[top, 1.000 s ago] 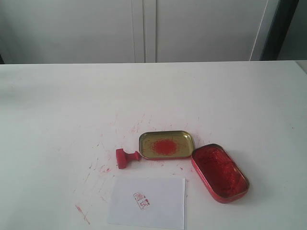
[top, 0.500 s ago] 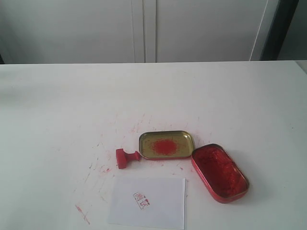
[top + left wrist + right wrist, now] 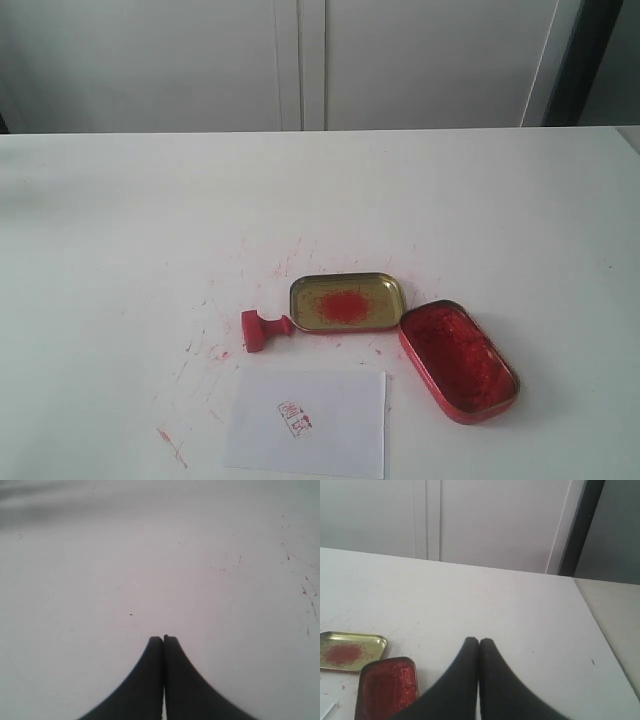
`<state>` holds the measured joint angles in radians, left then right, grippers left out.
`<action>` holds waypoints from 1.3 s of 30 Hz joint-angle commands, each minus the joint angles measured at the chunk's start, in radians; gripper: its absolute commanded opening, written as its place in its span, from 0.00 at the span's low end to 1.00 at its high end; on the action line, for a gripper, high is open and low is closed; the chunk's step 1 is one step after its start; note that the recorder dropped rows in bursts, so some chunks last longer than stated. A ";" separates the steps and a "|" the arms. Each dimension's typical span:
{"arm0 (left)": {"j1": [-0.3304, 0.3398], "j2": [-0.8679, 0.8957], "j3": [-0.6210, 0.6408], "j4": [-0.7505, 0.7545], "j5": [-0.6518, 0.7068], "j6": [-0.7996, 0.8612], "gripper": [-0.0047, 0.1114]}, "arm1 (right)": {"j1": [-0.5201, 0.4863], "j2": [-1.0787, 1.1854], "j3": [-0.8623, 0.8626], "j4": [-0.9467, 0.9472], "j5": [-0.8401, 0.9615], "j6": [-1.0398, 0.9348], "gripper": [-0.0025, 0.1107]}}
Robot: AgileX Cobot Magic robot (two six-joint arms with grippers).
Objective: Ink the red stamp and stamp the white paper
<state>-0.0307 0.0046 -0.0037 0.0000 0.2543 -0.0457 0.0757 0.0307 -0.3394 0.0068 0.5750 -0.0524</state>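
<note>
Lying sideways, red stamp [image 3: 262, 329] beside marked white paper [image 3: 330, 440].

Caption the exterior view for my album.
Small red plastic stamp lying beside gold tin lid, red ink tin and stamped white paper.

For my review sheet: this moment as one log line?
small red plastic stamp: lying sideways, unheld | white paper sheet: printed | left fingers: shut, empty | right fingers: shut, empty
</note>
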 commanded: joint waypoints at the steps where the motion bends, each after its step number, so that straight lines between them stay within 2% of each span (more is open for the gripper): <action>1: 0.003 -0.005 0.004 -0.010 -0.001 0.000 0.04 | -0.007 -0.031 0.088 -0.007 -0.059 0.035 0.02; 4: 0.003 -0.005 0.004 -0.010 -0.001 0.000 0.04 | -0.007 -0.031 0.138 -0.007 -0.059 0.026 0.02; 9: 0.003 -0.005 0.004 -0.010 -0.001 0.000 0.04 | -0.007 -0.031 0.218 -0.007 -0.213 0.030 0.02; 22: 0.003 -0.005 0.004 -0.010 -0.001 0.000 0.04 | -0.007 -0.031 0.336 -0.007 -0.208 0.030 0.02; 39: 0.003 -0.005 0.004 -0.010 -0.001 0.000 0.04 | -0.007 -0.031 0.339 -0.007 -0.226 0.030 0.02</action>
<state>-0.0307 0.0046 -0.0037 0.0000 0.2543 -0.0457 0.0757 0.0052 -0.0058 0.0000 0.3639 -0.0263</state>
